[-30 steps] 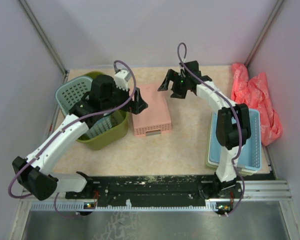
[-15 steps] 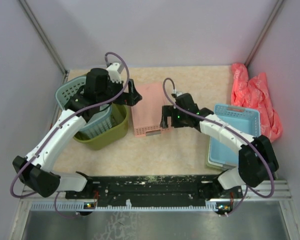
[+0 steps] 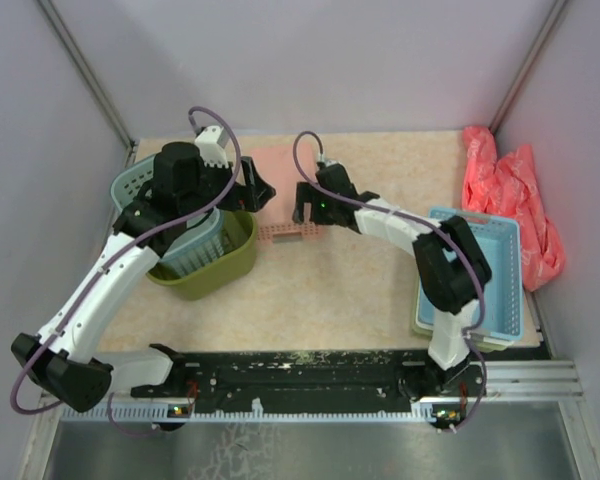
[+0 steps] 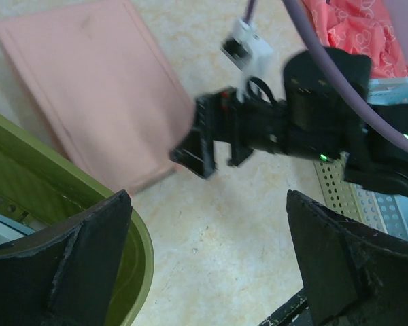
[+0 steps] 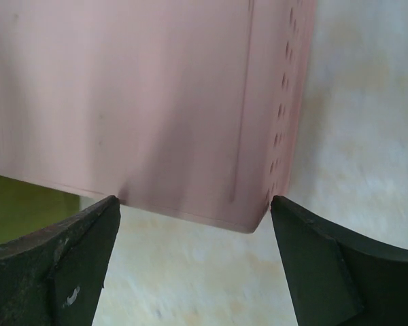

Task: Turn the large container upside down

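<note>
The large container, an olive-green basket (image 3: 223, 268), stands upright at the left of the table. A teal perforated basket (image 3: 143, 184) sits tilted inside it. My left gripper (image 3: 254, 186) is open and empty, hovering over the basket's right rim. In the left wrist view the green rim (image 4: 137, 239) lies by the left finger, with bare table between the fingertips (image 4: 207, 272). My right gripper (image 3: 303, 206) is open and empty, low at the near right corner of a pink tray (image 3: 283, 170). In the right wrist view the pink tray (image 5: 149, 102) fills the frame above the fingertips (image 5: 194, 265).
A light-blue perforated tray (image 3: 480, 265) lies stacked on a pale green tray at the right. A red cloth (image 3: 510, 190) lies bunched at the back right. The right arm's gripper (image 4: 211, 136) shows in the left wrist view, beside the pink tray (image 4: 95, 88). Walls close in the back and sides.
My right arm swung left and down from the back centre to the pink tray's near right corner. The pink tray looks shifted back and tilted. My left gripper drew back and left over the basket rim.
</note>
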`<action>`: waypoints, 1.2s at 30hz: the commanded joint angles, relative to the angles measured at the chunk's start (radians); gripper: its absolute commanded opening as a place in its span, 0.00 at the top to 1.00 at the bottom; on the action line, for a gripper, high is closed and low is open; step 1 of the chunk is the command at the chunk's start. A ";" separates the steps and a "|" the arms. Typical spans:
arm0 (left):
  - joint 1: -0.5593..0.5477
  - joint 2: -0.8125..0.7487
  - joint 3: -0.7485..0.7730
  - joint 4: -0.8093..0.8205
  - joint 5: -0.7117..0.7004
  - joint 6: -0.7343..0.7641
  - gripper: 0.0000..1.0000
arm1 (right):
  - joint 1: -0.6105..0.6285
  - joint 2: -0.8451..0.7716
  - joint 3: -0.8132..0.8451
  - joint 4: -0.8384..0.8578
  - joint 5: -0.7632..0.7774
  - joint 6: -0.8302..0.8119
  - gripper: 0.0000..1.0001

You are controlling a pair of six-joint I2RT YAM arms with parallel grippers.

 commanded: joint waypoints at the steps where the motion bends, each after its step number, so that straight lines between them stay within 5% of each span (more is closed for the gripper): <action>1: 0.000 -0.029 -0.015 0.045 0.001 -0.008 0.01 | 0.001 0.217 0.324 0.103 -0.015 0.091 0.08; 6: 0.001 -0.037 -0.022 0.046 0.009 0.009 0.01 | 0.002 0.284 0.501 -0.046 -0.022 0.073 0.09; 14: -0.002 -0.021 -0.056 0.106 0.042 0.034 0.01 | -0.055 -0.232 0.171 -0.085 0.137 -0.032 0.08; 22: -0.223 0.082 -0.045 0.151 -0.112 0.133 0.00 | -0.200 -0.658 0.104 -0.579 0.525 -0.035 0.07; 27: -0.305 0.160 -0.052 0.207 -0.093 0.138 0.01 | -0.272 -0.758 0.010 -0.771 0.479 0.028 0.16; 33: -0.321 0.208 -0.040 0.202 -0.082 0.157 0.01 | -0.272 -0.789 -0.170 -0.734 0.344 0.085 0.22; 36: -0.322 0.213 -0.042 0.190 -0.084 0.164 0.01 | -0.273 -0.786 -0.208 -0.733 0.373 0.101 0.33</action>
